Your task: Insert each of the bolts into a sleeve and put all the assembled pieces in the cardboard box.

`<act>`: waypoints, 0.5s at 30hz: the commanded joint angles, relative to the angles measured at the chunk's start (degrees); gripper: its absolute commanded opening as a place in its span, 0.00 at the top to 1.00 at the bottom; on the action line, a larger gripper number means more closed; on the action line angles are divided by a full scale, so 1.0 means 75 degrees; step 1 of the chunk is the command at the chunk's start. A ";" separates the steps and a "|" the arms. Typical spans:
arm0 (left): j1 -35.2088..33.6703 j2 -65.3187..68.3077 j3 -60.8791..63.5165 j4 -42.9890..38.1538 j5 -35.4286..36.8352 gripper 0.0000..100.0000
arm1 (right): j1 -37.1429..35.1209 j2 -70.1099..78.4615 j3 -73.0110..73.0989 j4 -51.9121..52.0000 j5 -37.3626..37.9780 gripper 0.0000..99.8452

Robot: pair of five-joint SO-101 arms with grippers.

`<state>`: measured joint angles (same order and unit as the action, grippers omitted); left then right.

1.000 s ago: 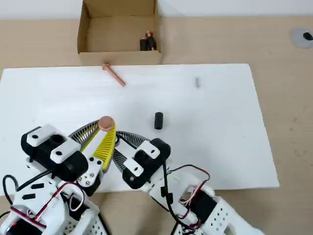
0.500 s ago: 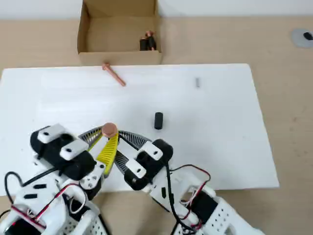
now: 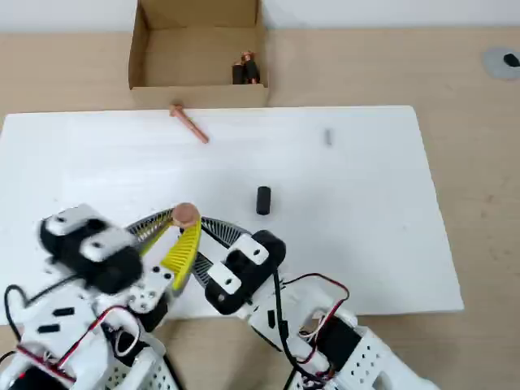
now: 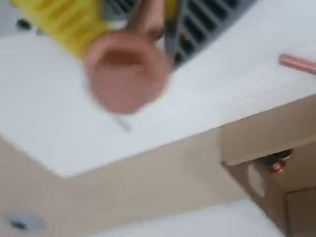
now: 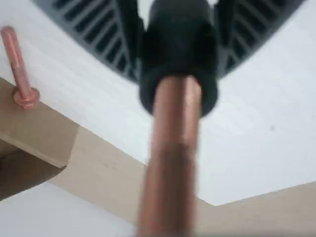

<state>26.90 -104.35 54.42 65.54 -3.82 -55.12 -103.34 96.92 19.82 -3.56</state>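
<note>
Far from the cardboard box [image 3: 197, 96], the left gripper [image 3: 180, 221] had let go of the bolt [image 3: 185, 214]; it had edged deeper into the sleeve [image 5: 177, 54] pinched by the right gripper [image 5: 177, 19]; insertion seemed underway, boxing pending.

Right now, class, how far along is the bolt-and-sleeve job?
Done: assembled pieces lie in the cardboard box. In hand: the left gripper has let go of a bolt whose shank sits in the sleeve gripped by the right gripper. Left: boxing that pair, then joining the loose bolt near the box with the loose sleeve and boxing it.
</note>
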 commanded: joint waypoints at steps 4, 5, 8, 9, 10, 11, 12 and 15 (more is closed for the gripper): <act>-0.0586 -0.0029 -0.0352 -0.0141 0.0516 0.82 | 0.0170 -0.0275 0.0006 -0.0012 -0.0012 0.99; -0.0563 -0.0029 -0.0352 -0.0047 0.0504 0.82 | 0.0170 -0.0275 0.0006 -0.0012 -0.0012 0.99; -0.0551 -0.0018 -0.0352 0.0047 0.0516 0.81 | 0.0170 -0.0275 0.0006 -0.0012 -0.0012 0.99; -0.0574 -0.0018 -0.0352 0.0023 0.0516 0.81 | 0.0170 -0.0264 0.0006 -0.0012 -0.0012 0.99; -0.0598 -0.0018 -0.0363 0.0012 0.0539 0.81 | 0.0170 -0.0264 0.0006 -0.0012 -0.0012 0.99; -0.0598 -0.0018 -0.0410 -0.0023 0.0563 0.81 | 0.0170 -0.0264 0.0006 -0.0012 0.0000 0.99; -0.0621 -0.0018 -0.0504 -0.0059 0.0586 0.81 | 0.0170 -0.0264 0.0006 -0.0012 0.0000 0.99; -0.1090 -0.0018 -0.0914 -0.0422 0.1137 0.81 | 0.0334 -0.0264 0.0006 -0.0012 0.0000 0.99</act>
<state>21.98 -104.35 51.60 65.10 1.10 -54.95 -103.34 96.92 19.91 -3.56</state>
